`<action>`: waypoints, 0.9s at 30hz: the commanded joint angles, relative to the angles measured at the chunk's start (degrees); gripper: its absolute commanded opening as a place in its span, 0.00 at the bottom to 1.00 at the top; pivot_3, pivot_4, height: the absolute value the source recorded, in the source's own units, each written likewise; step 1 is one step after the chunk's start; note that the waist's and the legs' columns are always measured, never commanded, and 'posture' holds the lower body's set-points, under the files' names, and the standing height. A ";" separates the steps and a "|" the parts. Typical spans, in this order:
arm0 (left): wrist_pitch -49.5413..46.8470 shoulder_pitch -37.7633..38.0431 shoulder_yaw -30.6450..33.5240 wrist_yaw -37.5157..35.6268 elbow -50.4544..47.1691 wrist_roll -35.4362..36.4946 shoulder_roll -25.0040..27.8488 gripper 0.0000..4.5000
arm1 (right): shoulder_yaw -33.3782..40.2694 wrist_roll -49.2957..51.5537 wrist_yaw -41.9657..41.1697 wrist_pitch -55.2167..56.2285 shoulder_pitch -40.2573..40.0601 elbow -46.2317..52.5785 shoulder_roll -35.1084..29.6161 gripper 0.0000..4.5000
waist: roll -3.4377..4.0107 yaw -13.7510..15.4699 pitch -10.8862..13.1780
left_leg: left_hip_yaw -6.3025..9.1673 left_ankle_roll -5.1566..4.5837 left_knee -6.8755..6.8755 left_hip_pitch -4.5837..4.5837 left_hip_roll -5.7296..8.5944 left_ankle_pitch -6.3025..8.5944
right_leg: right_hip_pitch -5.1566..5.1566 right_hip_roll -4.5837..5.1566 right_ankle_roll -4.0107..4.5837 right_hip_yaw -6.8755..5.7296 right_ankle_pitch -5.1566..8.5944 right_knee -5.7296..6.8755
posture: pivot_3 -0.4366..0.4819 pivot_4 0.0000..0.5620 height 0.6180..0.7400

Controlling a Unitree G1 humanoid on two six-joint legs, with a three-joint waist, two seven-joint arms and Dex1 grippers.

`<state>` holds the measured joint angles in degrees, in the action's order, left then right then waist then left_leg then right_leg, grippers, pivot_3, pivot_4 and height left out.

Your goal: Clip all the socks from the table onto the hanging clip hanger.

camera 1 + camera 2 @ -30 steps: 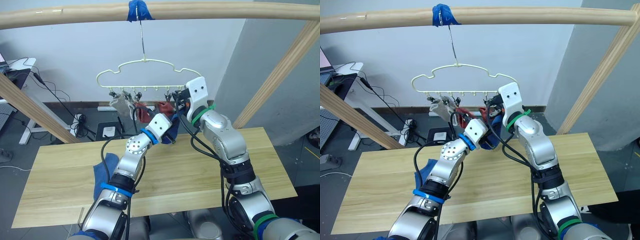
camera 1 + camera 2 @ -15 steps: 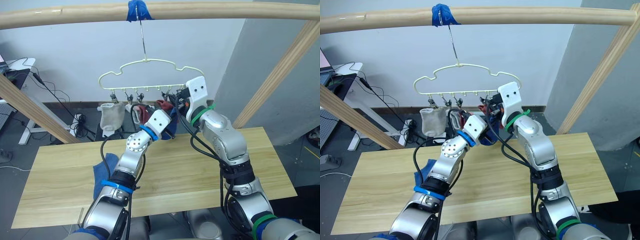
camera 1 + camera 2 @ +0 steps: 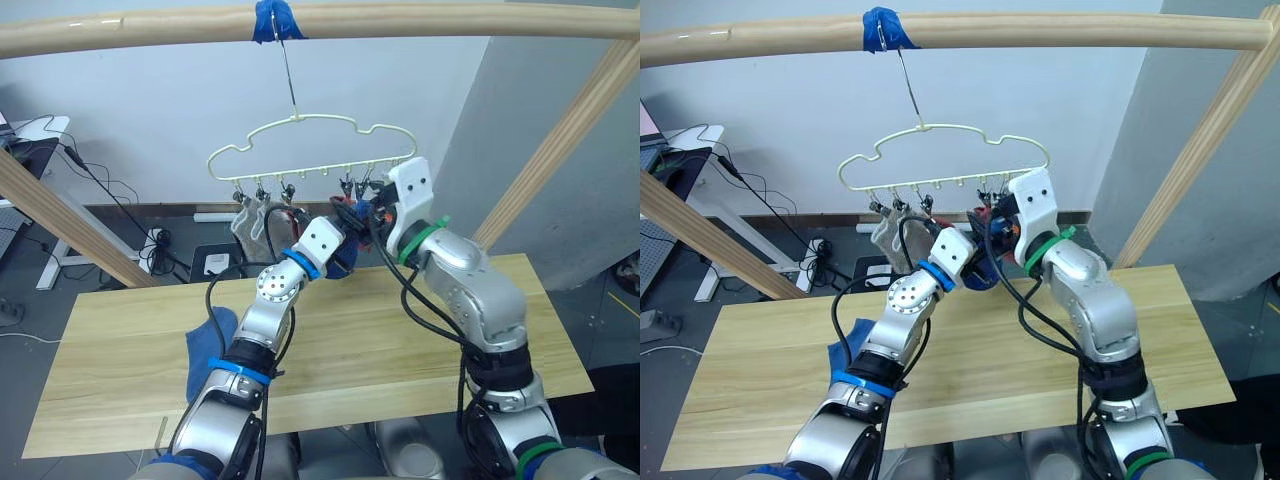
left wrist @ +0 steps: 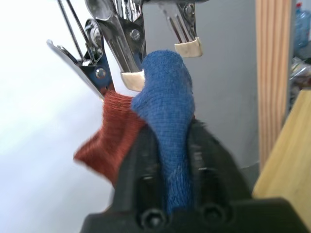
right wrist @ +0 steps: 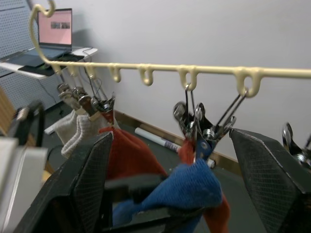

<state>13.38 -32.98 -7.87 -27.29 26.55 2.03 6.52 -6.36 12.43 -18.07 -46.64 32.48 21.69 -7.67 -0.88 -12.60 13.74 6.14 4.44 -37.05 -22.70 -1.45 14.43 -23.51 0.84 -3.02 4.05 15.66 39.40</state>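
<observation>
The pale wire clip hanger (image 3: pixel 300 125) hangs from a hook, tilted, with its row of metal clips (image 5: pixel 194 121) below. Two light grey socks (image 3: pixel 250 220) and rust red socks (image 5: pixel 131 155) hang from it. My left gripper (image 4: pixel 170 145) is shut on a blue sock (image 4: pixel 167 111), whose tip sits against the pale clip ends; whether a clip clamps it I cannot tell. My right gripper (image 5: pixel 170 145) stands open just under the clips, beside that sock. A second blue sock (image 3: pixel 205 350) lies at the left on the table (image 3: pixel 400 340).
A round wooden pole (image 3: pixel 420 20) runs overhead, with blue tape (image 3: pixel 275 20) where the hook hangs. Slanted poles stand at the left (image 3: pixel 60 220) and right (image 3: pixel 560 140). To the left of the hanger are a laptop (image 5: pixel 54 26) on a desk and cables on the floor.
My right gripper has opened and shifted right. The hanger has swung to the right. My left gripper has lifted the blue sock closer to the clips.
</observation>
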 commanded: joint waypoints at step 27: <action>-31.69 10.55 6.45 -21.77 -35.36 23.08 18.91 0.78 | 1.52 -4.29 8.81 7.25 -3.13 1.68 -0.99 0.53 | 0.00 0.10 0.00 | -0.02 0.01 0.02 0.00 -0.05 0.00 | 0.00 -0.04 0.00 0.03 0.00 -0.10 | 0.22 0.33 0.91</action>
<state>-18.54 -21.91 -1.89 -49.18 -6.46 24.67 25.04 -5.53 8.11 -9.64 -40.64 28.22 22.18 -9.03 -0.87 -12.50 13.74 6.12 4.44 -37.03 -22.70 -1.50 14.43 -23.51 0.80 -3.02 4.07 15.66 39.29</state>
